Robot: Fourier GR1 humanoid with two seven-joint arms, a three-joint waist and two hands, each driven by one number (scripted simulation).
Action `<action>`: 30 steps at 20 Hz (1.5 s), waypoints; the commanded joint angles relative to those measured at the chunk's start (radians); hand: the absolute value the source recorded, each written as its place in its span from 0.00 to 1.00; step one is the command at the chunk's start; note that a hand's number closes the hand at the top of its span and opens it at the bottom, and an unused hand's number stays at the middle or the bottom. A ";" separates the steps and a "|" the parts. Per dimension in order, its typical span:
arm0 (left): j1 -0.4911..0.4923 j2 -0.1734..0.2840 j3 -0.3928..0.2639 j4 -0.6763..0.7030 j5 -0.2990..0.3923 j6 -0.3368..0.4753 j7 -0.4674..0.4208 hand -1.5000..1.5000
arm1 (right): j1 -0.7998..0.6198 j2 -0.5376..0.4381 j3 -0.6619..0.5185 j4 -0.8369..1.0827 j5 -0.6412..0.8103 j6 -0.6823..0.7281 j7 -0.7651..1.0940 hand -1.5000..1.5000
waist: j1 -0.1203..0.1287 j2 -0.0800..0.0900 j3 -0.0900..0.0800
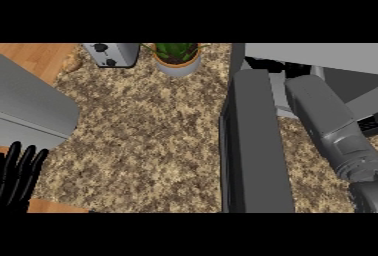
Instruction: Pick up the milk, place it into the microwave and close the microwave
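The microwave (310, 65) stands at two o'clock on the speckled desk (148, 130), its dark door (255, 145) swung open; the door's long axis runs from twelve toward six o'clock, ending at the view's lower edge. The right forearm (328, 125) reaches past the door into the oven's mouth, so the right hand is hidden and whether it is spread or curled cannot be told. The milk cannot be seen. The left hand (18, 175) rests at eight o'clock, fingers straight and upward. A toaster (112, 53) sits at eleven o'clock, a potted plant (177, 57) at twelve.
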 commanded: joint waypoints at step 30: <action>-0.085 -0.046 -0.130 0.043 -0.162 0.052 0.027 0.00 | 0.026 0.008 -0.055 0.051 -0.034 0.204 0.016 0.00 | -0.030 -0.013 0.002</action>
